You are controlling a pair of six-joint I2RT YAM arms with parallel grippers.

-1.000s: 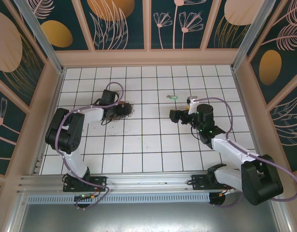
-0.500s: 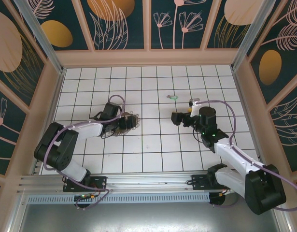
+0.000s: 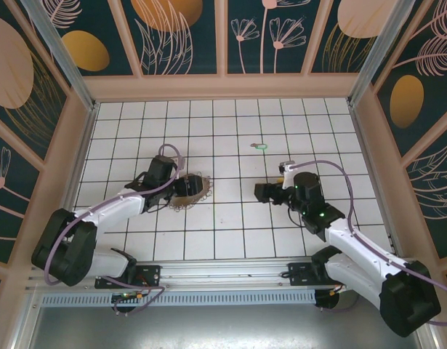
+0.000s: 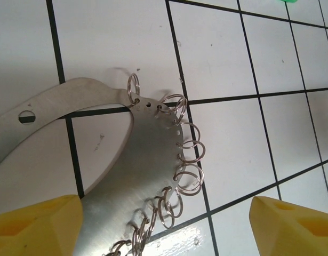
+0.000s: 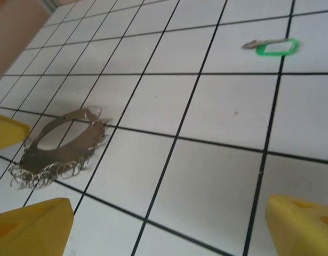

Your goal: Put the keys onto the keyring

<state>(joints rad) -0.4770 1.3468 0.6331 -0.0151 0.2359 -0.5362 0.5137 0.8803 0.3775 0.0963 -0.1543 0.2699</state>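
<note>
The keyring (image 3: 190, 190) lies flat on the table (image 3: 230, 225), left of centre, directly beneath the left gripper (image 3: 181, 187). That gripper's jaws stand wide apart with nothing between them: its yellow fingertips (image 4: 36, 224) hover above the keyring without closing on it. This placement suggests that the left arm is set to pin or lift the keyring so that one of the rings (image 4: 188, 190) can be presented. The right gripper (image 3: 261, 193) hangs high over bare tiles right of centre, jaws fully apart and empty, pointing toward the keyring. It is probably being kept free to fetch the key (image 3: 260, 145). The key rests on the table farther from the arm bases, well apart from both the keyring and the right gripper, and is not yet attached. The top view gives the overall layout: both arms, the gap between key and keyring, and the keyring as a thin brown oval with a pale fringe. The left wrist view resolves what the top view cannot: a flat silvery plate with a large cut-out and a row of small holes along its curved edge, most holes carrying a wire ring. The right wrist view supplies a low side angle. It shows the keyring flush on the tiles at the left and the key at upper right, with a green tag and a thin metal end. It also confirms that no object lies between the right jaws.
</note>
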